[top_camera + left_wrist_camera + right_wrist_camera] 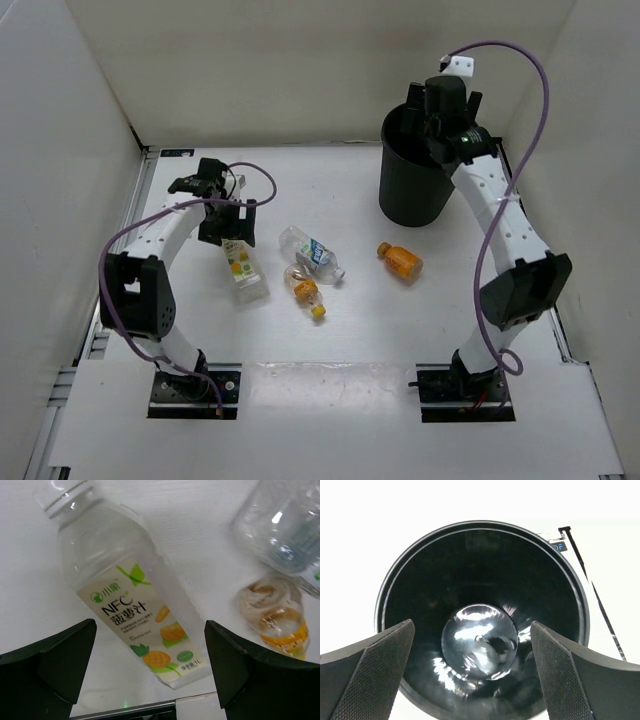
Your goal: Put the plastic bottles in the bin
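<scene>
Closest in, the left claw: two black fingers spread wide, one on either side of the clear plastic bottle with the white, green and orange label, with daylight showing on both sides. No pinch there. That bottle lies on its side on the white bench, left of centre.

From above, the left arm folds its elbow out to the left, its forearm reaching up and inward, wrist tipped down over that bottle. The right arm climbs from its base with its elbow out to the right, then stretches to the far right corner.

There the right claw is tilted, nearer level than straight down, at the mouth of the tall round black plastic bin. Its textured fingers are splayed wide and nothing sits between them. Below them is only the bin's glossy dark floor.

Just right of the labelled bottle lies the clear plastic bottle with the blue and white label, also on its side. The small clear bottle with the yellow cap is just beside it on the near side. The small orange bottle lies well apart to the right, nearer than the bin. All four are outside the bin.

The bin stands upright at the far right. Plain white walls box in the bench, and a purple cable loops high over the right arm.
</scene>
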